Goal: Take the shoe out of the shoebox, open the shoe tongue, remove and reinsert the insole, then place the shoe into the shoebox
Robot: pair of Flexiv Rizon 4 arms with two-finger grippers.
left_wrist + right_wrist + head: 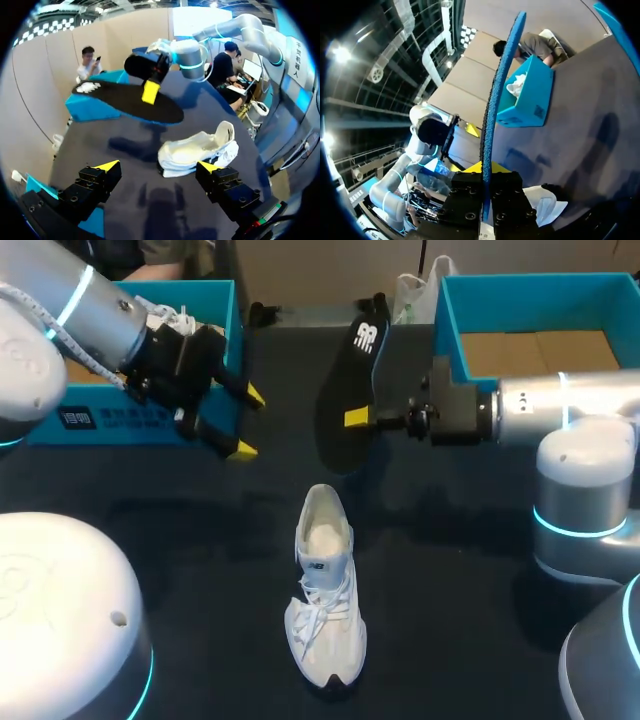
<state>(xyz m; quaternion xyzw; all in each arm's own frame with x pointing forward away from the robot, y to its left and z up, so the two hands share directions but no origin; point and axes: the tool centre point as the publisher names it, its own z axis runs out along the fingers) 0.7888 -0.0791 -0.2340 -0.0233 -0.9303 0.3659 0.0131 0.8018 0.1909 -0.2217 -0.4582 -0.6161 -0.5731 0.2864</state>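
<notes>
Lengthwise, shoe toe toward robot

Head view high from behind; wrist views close, insole common to all.

Left arm: silver-grey cylindrical links, rounded white joint housings, glowing cyan ring bands, white braided cable along the forearm.
Right arm: same silver finish, cyan rings.
Left gripper: black blocky fingers with recessed screw holes, yellow wedge tips.
Right gripper: black, screw-studded, yellow-tipped.
</notes>
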